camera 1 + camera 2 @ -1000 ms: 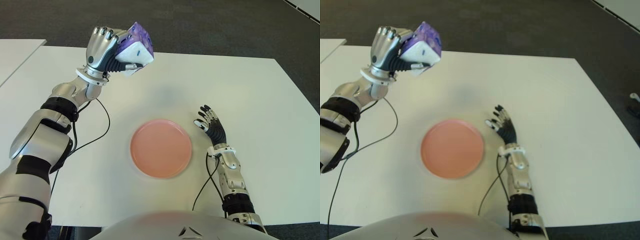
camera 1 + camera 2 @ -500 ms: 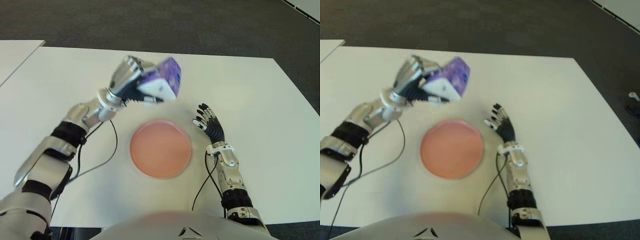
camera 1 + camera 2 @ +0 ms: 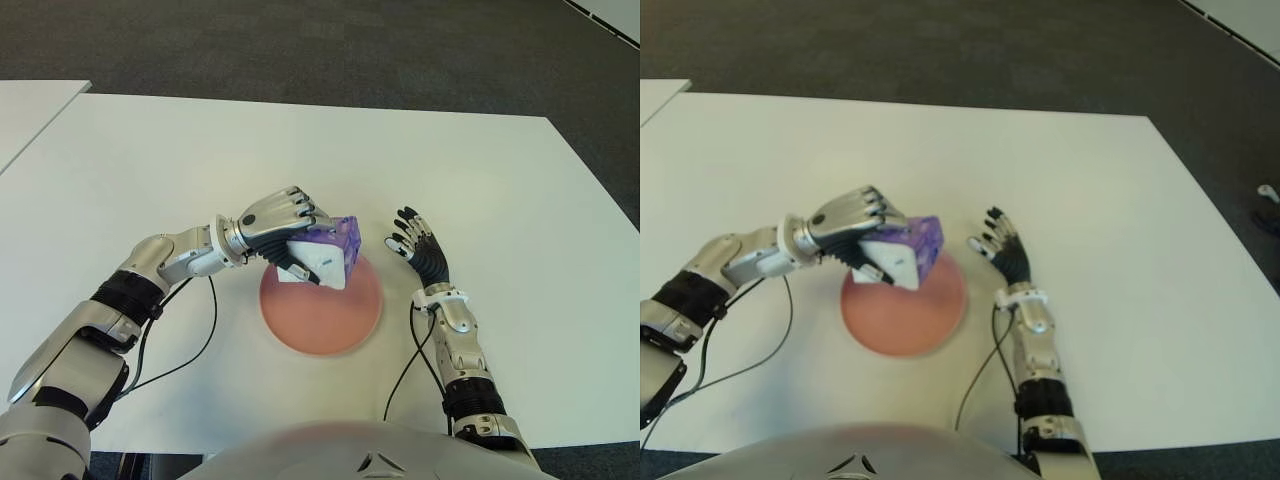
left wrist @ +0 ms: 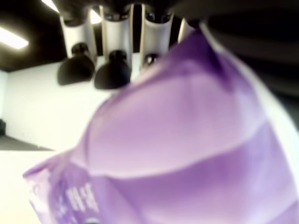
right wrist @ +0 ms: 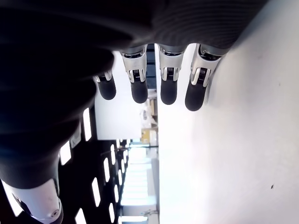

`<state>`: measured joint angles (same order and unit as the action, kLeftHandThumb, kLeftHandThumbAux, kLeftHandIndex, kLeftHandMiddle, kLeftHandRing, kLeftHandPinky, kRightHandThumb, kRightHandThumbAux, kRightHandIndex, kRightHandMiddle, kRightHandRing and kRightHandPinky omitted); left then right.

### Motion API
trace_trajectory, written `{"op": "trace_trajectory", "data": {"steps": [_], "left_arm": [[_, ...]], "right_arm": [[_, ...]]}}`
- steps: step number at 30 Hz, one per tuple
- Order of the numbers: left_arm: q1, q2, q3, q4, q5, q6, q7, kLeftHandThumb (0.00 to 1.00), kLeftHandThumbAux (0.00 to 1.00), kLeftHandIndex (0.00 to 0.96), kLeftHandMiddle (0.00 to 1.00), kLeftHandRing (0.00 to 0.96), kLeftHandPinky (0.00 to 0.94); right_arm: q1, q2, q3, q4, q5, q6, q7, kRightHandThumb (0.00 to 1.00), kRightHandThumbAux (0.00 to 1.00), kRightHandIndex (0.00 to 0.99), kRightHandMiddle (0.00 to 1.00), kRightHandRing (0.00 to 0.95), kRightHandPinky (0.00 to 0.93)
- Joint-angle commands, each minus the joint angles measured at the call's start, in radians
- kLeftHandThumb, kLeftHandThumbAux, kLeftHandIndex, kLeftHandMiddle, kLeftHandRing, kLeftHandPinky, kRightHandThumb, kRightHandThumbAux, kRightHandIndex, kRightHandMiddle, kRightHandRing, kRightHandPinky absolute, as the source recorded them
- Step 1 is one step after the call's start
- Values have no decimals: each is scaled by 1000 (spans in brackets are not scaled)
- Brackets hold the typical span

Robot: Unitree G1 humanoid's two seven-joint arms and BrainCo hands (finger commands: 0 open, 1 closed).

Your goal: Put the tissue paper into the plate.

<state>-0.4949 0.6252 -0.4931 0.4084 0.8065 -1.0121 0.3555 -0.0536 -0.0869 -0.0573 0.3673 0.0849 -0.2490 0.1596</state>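
— Plate (image 3: pixel 335 325) position?
— Pink, on the white table (image 3: pixel 500 180). Over its far rim the left hand (image 3: pixel 275 218) has its fingers wrapped around the purple tissue pack (image 3: pixel 328 250), which is tilted.
— Touching the plate?
— Cannot tell.
— Other hand?
— The right hand (image 3: pixel 418 244) shows just right of the plate, fingers spread, grasping nothing.

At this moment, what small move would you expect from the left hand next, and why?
Probably lower a little and open the fingers. The left hand grips the purple tissue pack over the far-left edge of the pink plate, so it looks ready for release; whether the pack touches the plate cannot be told. The right hand shows open, right of the plate.
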Motion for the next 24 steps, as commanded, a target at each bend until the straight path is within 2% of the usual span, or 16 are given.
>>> {"op": "trace_trajectory", "data": {"steps": [1,10,17,24], "left_arm": [[9,6,-5,-28,26,1,-76,751,696,443,843,846,817],[32,-7,2,-57,51,16,-133,750,697,443,847,851,826],[69,-13,8,-79,110,41,-97,749,697,443,851,853,833],[74,-10,4,-92,152,53,-86,749,697,443,856,857,846]], "right_arm": [[50,2,10,89,-13,48,6,1,708,75,110,85,92],[44,-15,6,131,-10,-22,36,0,703,71,101,75,86],[37,-22,4,156,-12,-50,45,0,697,74,98,71,87],[28,-25,3,174,-12,-59,46,0,700,87,106,80,99]]}}
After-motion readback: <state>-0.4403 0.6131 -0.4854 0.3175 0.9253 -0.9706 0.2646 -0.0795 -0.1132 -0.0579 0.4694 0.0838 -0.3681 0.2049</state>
